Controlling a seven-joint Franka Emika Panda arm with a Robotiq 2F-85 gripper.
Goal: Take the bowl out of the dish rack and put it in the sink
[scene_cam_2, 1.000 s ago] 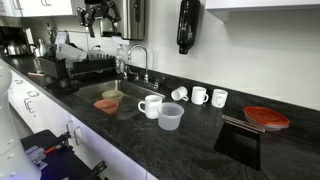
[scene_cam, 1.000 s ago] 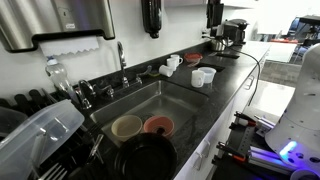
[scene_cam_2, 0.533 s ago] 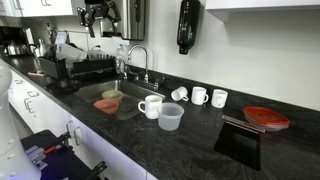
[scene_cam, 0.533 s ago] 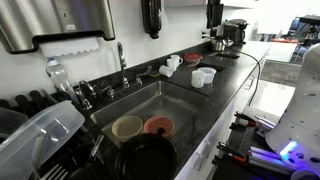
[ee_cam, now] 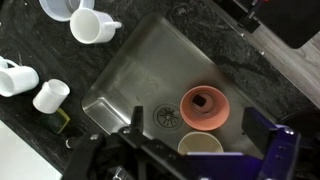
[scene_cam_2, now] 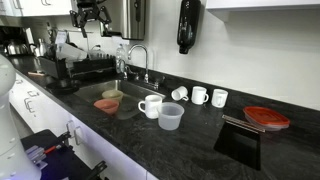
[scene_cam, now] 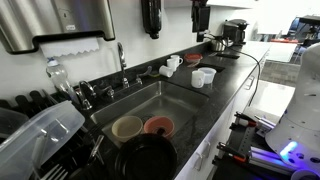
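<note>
Although the task called for the bowl (scene_cam: pixel 40 135) to end up in the sink (scene_cam: pixel 150 97), none of it looked done at this moment. The clear, squarish container rested on the dish rack (scene_cam_2: pixel 85 70) at the end of the counter (scene_cam_2: pixel 200 140), just beside the basin. It appeared to lean, and it was untouched and well apart from the arm.

The gripper (scene_cam_2: pixel 92 16) hung high over the front of the basin, toward the rack side of the sink. Its fingers were spread apart with nothing between them. The wrist view looked straight down into the basin. A red-orange bowl (ee_cam: pixel 205 108) and a tan bowl (ee_cam: pixel 200 147) sat close together at one end, and the rest of the steel floor was bare.

By my judgement every step remained: coming down to the rack, taking the container by its rim, lifting it clear of the prongs, carrying it across, and setting it down in the free part of the basin.
</note>
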